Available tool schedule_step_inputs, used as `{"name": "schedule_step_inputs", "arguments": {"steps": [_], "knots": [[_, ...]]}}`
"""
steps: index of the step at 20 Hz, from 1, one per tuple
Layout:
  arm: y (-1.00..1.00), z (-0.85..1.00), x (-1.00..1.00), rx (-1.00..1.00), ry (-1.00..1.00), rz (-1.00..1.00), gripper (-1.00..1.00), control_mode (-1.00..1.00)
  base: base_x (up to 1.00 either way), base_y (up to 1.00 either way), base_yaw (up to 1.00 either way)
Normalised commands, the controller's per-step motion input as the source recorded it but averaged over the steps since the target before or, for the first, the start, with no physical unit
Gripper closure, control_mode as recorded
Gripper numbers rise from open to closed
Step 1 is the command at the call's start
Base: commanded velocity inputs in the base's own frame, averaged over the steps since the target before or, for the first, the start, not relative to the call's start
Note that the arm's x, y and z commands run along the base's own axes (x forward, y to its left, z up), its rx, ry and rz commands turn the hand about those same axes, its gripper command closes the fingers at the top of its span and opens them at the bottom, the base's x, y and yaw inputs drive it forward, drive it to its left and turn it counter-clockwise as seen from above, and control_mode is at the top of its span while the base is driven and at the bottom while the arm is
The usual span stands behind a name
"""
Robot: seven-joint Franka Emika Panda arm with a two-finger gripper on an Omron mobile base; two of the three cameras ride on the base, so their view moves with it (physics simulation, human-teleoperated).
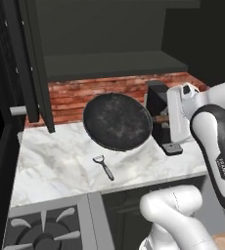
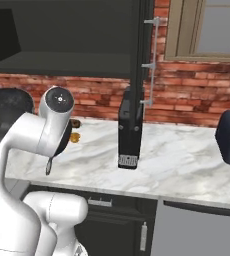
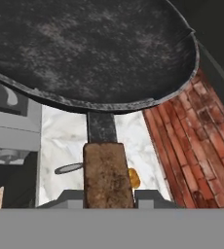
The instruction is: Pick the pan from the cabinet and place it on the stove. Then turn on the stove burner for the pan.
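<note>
My fingers point(image 3: 109, 194) pinch the pan's point(image 1: 117, 121) brown handle at the frame's bottom, pan tilted above the counter point(image 1: 60, 161).

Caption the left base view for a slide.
Gripper holds the pan tilted above the marble counter, a peeler lying below.

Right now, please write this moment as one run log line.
gripper: shut on pan handle | pan: lifted, tilted, above counter | stove: bare
</note>
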Motion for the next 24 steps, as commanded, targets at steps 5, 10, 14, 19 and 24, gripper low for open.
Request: {"name": "schedule_step_inputs", "arguments": {"steps": [5,10,14,19,24], "knots": [[0.0,0.0,0.0,0.0,0.0,0.0,1.0,1.0,-0.3,-0.06,0.19],[0.0,0.0,0.0,0.0,0.0,0.0,1.0,1.0,-0.11,-0.15,0.18],[0.0,0.0,0.0,0.0,0.0,0.0,1.0,1.0,-0.01,-0.76,0.2],[0.0,0.0,0.0,0.0,0.0,0.0,1.0,1.0,-0.1,-0.91,0.19],[0.0,0.0,0.0,0.0,0.0,0.0,1.0,1.0,-0.71,-0.11,0.18]]}}
